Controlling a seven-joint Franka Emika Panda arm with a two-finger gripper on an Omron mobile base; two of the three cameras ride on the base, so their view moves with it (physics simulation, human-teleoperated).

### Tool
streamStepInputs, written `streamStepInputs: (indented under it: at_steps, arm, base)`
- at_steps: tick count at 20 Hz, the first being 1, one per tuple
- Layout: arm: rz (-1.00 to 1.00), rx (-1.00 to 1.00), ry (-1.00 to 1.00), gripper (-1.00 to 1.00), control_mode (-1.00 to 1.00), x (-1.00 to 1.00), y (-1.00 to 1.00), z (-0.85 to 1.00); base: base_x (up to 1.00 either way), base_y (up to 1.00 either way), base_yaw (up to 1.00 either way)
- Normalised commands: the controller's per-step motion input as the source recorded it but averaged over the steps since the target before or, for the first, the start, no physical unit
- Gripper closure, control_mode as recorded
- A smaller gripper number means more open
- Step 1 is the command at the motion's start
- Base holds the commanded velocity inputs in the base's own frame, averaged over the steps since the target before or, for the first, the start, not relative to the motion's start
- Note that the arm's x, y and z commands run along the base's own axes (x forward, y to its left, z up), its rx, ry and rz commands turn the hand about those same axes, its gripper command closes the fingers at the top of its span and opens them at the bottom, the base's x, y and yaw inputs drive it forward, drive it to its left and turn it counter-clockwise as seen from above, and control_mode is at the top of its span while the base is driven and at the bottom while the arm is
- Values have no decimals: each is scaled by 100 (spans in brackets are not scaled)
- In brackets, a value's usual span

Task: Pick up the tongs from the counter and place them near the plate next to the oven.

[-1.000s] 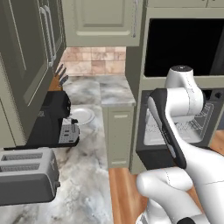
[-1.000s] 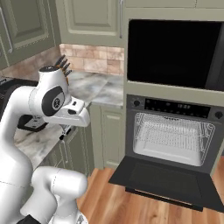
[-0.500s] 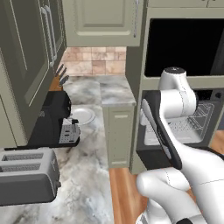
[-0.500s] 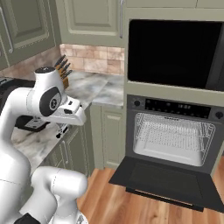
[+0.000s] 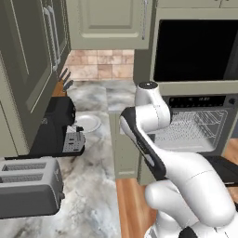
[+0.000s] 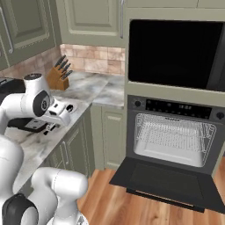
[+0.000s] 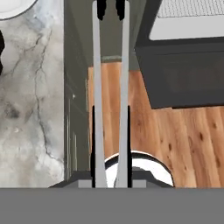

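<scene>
Beside the open oven, from the left, the plate waits on the counter. From the right, the gripper hangs at the counter edge. Looking down the hand, it grips the tongs over the floor: picked up, not yet placed.

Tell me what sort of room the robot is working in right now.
A home kitchen, by the look of it: a built-in oven with its door open, a marble counter holding a toaster, and a knife block against the tile backsplash.
</scene>
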Motion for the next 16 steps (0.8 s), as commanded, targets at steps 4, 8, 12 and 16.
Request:
streamStepInputs:
  at_steps: [4, 8, 12, 16]
  arm:
    - [0, 8, 9, 100, -100, 77, 82, -51]
    - [0, 2, 23, 100, -100, 32, 76, -39]
    - [2, 0, 6, 100, -100, 30, 51, -18]
    - [3, 1, 1, 100, -100, 29, 0, -9]
  base:
    - [0, 0, 0]
    - [0, 0, 0]
    - [0, 0, 0]
    - [0, 0, 0]
